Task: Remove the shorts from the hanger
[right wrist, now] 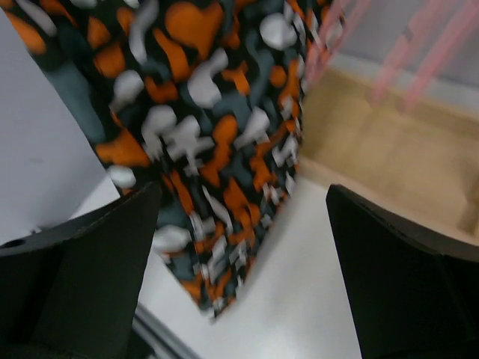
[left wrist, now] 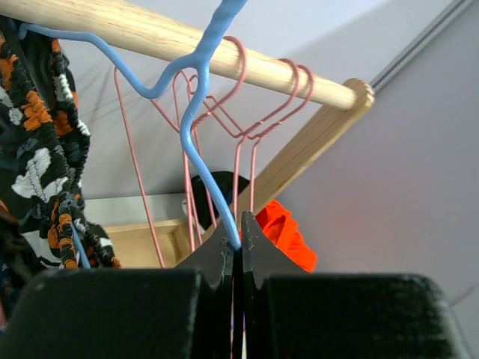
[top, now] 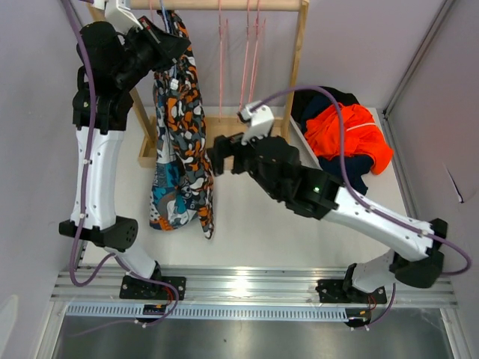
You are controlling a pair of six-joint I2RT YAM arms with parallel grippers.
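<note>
RACK, 11 O'CLOCK (top view): the L arm reaches up to the wooden rail, with the left gripper at the top of the hanging shorts. Wrist cam: its fingers are pinched tight on the wire of a blue hanger, hooked over the rail next to several bare pink hangers. The blue wire runs left into the camouflage shorts. These drape down from the rail's L end, w/ the teal print shorts hanging against them lower down, hems near the table.

At ctr, the right gripper sits just beside the camouflage shorts, on their 3 o'clock side. Its fingers are spread fully wide and hold nothing. Its wrist cam shows the hem between them; contact can't be told (blurred).

At 2 o'clock, well apart from the hanging pairs, lies a heap: bright orange shorts on top, black shorts and navy shorts underneath.
</note>
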